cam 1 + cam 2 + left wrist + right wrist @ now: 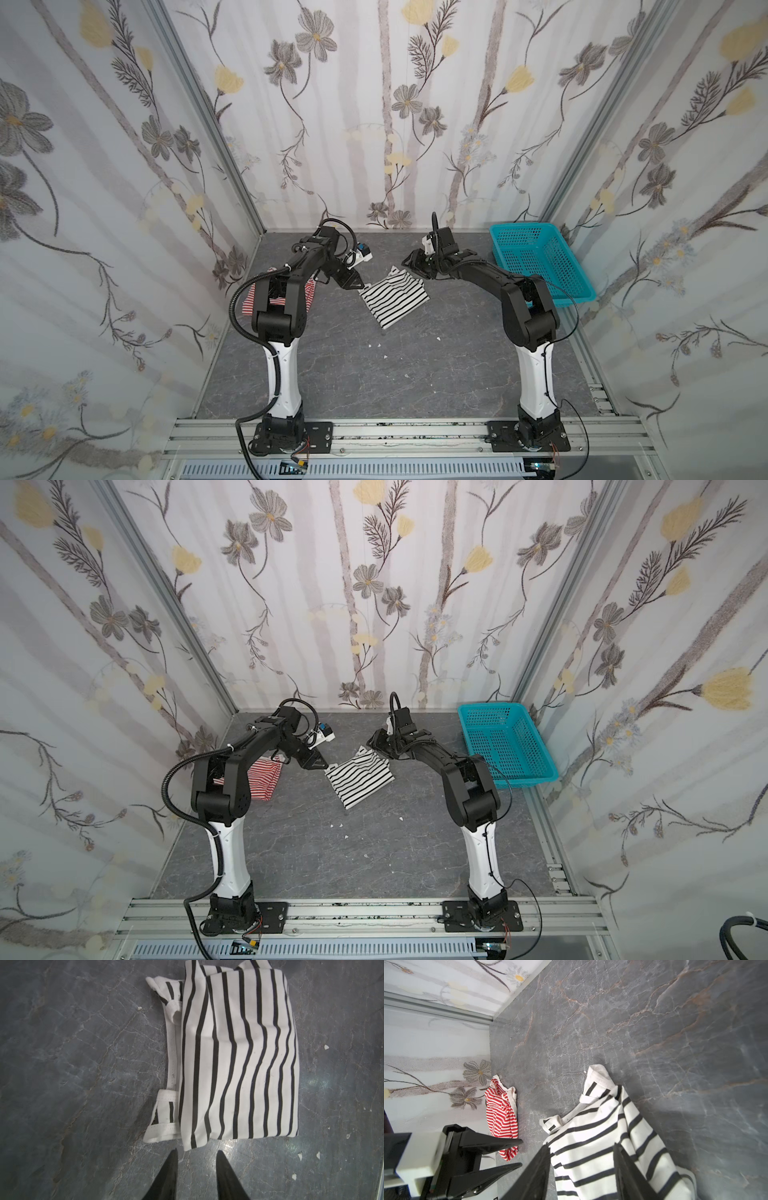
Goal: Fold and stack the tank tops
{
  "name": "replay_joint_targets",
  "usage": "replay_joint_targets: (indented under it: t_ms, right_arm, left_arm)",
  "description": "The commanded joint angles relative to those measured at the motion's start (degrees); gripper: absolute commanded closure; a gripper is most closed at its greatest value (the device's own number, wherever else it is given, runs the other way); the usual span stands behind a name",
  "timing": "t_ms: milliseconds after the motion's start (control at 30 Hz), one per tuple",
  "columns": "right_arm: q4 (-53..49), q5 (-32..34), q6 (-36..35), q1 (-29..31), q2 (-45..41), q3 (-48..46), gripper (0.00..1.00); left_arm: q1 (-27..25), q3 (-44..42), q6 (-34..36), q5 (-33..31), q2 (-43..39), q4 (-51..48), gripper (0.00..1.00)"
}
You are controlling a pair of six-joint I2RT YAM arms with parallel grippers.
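Left end effector (197,1150) ajar, empty

The middle top (394,300) lies on the table (374,374), midway across and toward the back. The left top (262,781) lies on the table to its left, apart from it, and my left arm (278,291) hides part of it in both top views. The basket (536,266) stands in the back right corner, well apart from both. My left pincer (197,1152) sits just beside the middle top's left edge, not touching. My right pincer (581,1147) hangs over that top's back end.
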Motion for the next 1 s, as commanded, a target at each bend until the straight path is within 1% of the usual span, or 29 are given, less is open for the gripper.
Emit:
replay_joint_targets:
  t_ms: [0,67,167,300,367,467,567,733,867,967]
  right_arm:
    - [7.21,0.86,1.17,0.74,-3.88,-5.03,0.58]
    - [7.12,1.61,0.85,1.84,-4.9,-6.69,0.62]
    - [5.73,2.36,0.06,3.15,-4.47,-7.36,0.7]
    - [7.95,2.16,0.36,3.32,-3.48,-9.61,0.8]
    - [8.68,1.89,0.43,3.33,-2.08,-9.39,0.82]
    - [8.93,2.15,0.65,3.3,0.48,-8.4,0.81]
    - [9.02,2.75,1.64,3.11,2.65,-8.29,0.75]
    - [9.62,3.82,2.3,2.91,4.38,-9.24,0.71]
    - [11.56,4.05,3.97,3.75,1.45,-13.76,0.69]
    - [10.64,5.9,5.53,5.62,-2.77,-17.83,0.67]
  left_arm:
    - [-0.23,-0.68,-3.22,1.04,-2.87,1.15,0.62]
    - [-1.17,-3.05,-3.85,2.83,-4.87,1.25,0.63]
    - [-4.1,-7.23,-3.79,3.77,-6.81,2.04,0.7]
    - [-6.94,-10.17,-5.06,5.09,-5.73,4.28,0.71]
    - [-7.64,-10.9,-5.56,4.51,-4.22,5.75,0.71]
    - [-7.77,-11.17,-5.9,1.3,-1.58,6.83,0.71]
    - [-7.56,-12.62,-4.98,-3.72,-0.23,6.91,0.72]
    - [-7.42,-16.41,-3.91,-6.65,-1.62,7.39,0.72]
    - [-6.54,-17.36,-4.12,-13.31,-1.2,8.14,0.75]
    - [-4.9,-17.16,-3.43,-14.98,-2.08,8.3,0.75]
